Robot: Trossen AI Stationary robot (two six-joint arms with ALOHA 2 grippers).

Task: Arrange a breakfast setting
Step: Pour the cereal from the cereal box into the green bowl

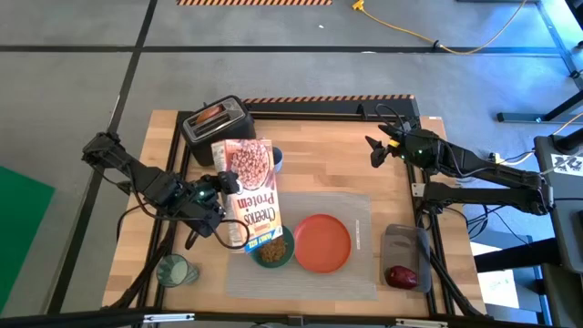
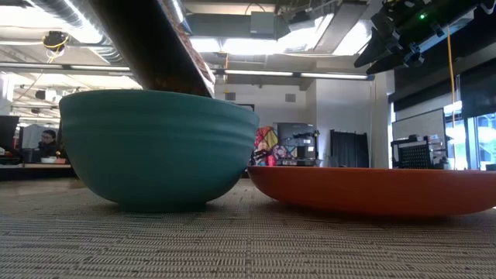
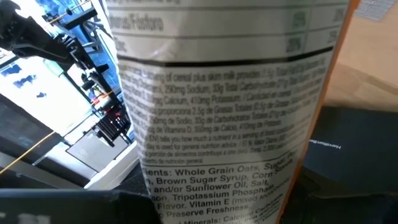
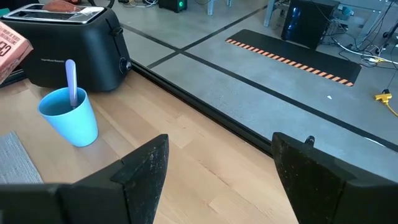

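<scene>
My left gripper (image 1: pixel 217 196) is shut on a Cheerios Protein cereal box (image 1: pixel 251 187), which hangs tilted over the small teal bowl (image 1: pixel 274 249), its lower end above the bowl; the bowl has brown cereal in it. The bowl and the orange-red plate (image 1: pixel 322 242) rest on the grey placemat (image 1: pixel 351 273); both also show in the low view, bowl (image 2: pixel 155 147) and plate (image 2: pixel 372 190). The glass (image 1: pixel 173 271) stands at the near left. The dark-red apple (image 1: pixel 401 276) lies near right. My right gripper (image 1: pixel 375 151) is open and empty at the far right. My left gripper holds the cereal box by its narrow side panel (image 3: pixel 224 155), about halfway along the box, coming level from the table's left. The box is lifted clear and tilted, its lower end (image 1: pixel 264 239) over the bowl. One finger shows against the front of the box; the other is hidden behind it.
A black toaster (image 1: pixel 217 123) with toast (image 1: pixel 211 114) in its slot stands at the far left. A blue cup (image 4: pixel 68 115) with a pale spoon handle (image 4: pixel 71 81) stands beside it. The apple rests in a grey see-through bin right of the placemat.
</scene>
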